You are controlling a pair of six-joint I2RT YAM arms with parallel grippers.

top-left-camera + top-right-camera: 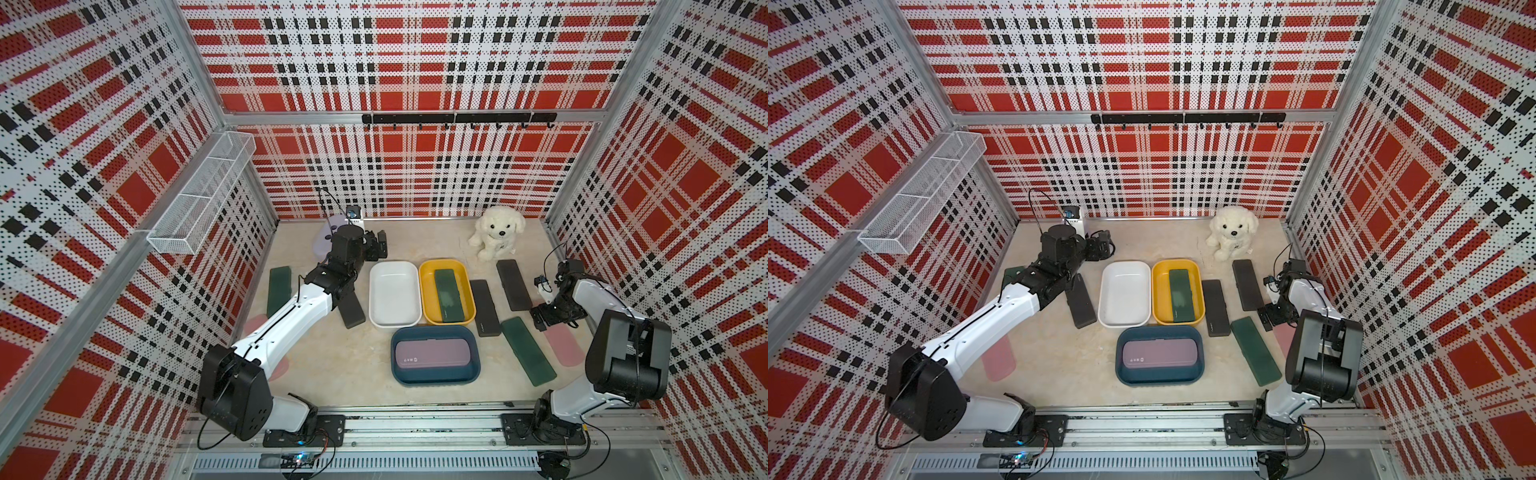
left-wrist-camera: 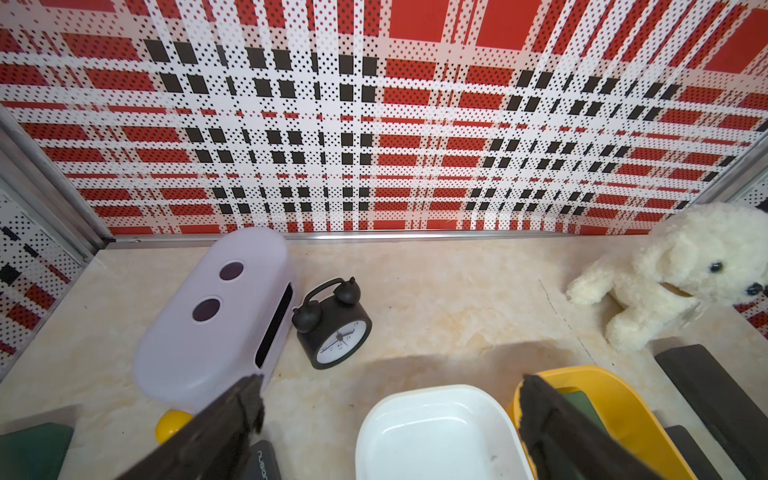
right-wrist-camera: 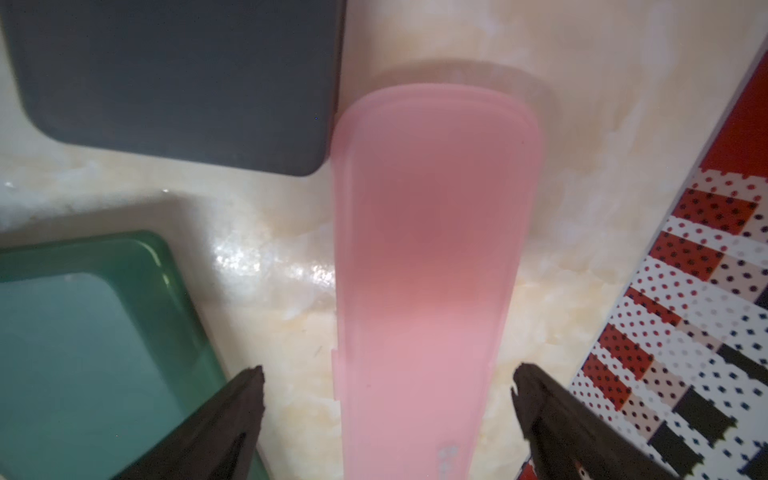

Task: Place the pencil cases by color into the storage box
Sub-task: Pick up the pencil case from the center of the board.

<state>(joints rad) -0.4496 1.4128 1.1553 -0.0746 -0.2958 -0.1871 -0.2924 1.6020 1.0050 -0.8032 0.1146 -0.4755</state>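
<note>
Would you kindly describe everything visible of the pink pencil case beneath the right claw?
The pink pencil case is long, flat and round-cornered, of matte, translucent-looking plastic, with a stepped rim and a faint mark near one end. It lies flat on the table by the right wall. The open right claw straddles it without visible contact; a black case lies close beside its far end.

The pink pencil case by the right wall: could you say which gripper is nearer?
Right. The right gripper hangs open over the pink pencil case; the left gripper is beyond the white bin.
</note>
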